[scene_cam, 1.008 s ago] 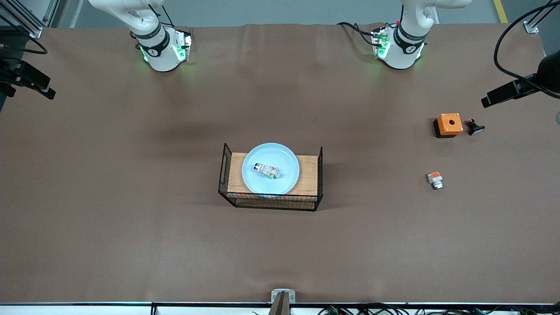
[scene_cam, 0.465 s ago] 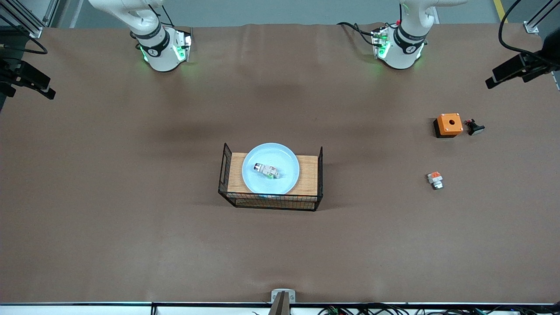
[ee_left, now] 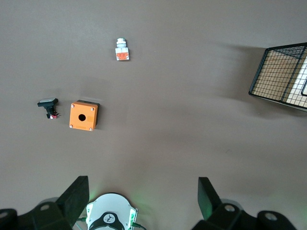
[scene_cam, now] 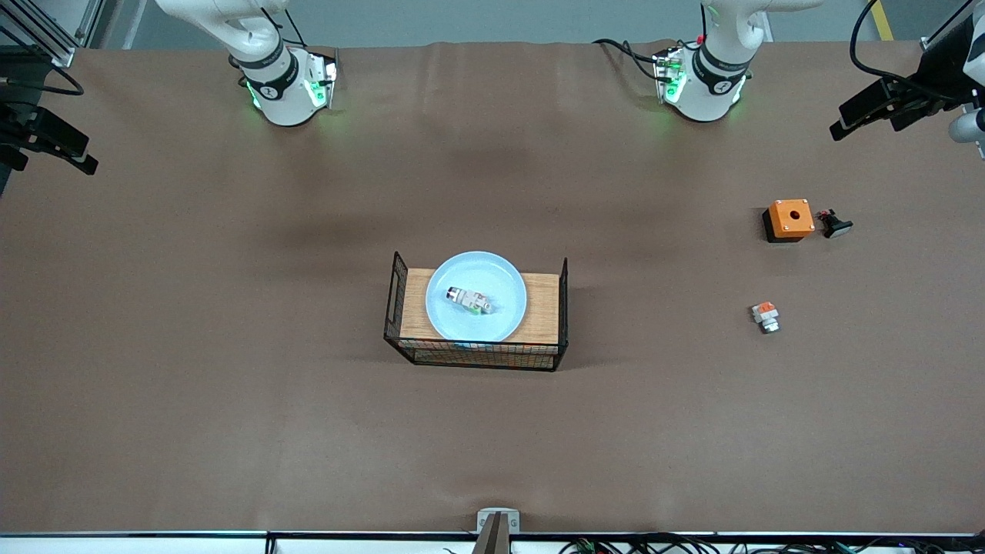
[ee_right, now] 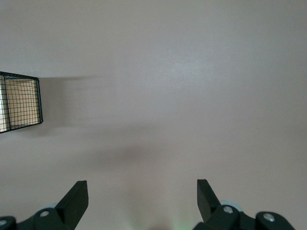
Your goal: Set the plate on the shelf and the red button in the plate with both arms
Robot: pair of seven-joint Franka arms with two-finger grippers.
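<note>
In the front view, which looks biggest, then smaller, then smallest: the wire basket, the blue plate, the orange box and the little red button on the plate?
Largest to smallest in the front view:
1. wire basket
2. plate, lying in the basket
3. orange box, toward the left arm's end of the table
4. red button, lying on the plate

None look alike enough to mix up.

The tiny elongated white-grey switch part (scene_cam: 469,300) lies on the round pale blue plate (scene_cam: 504,269), which sits in the black wire basket (scene_cam: 475,355) mid-table.
</note>
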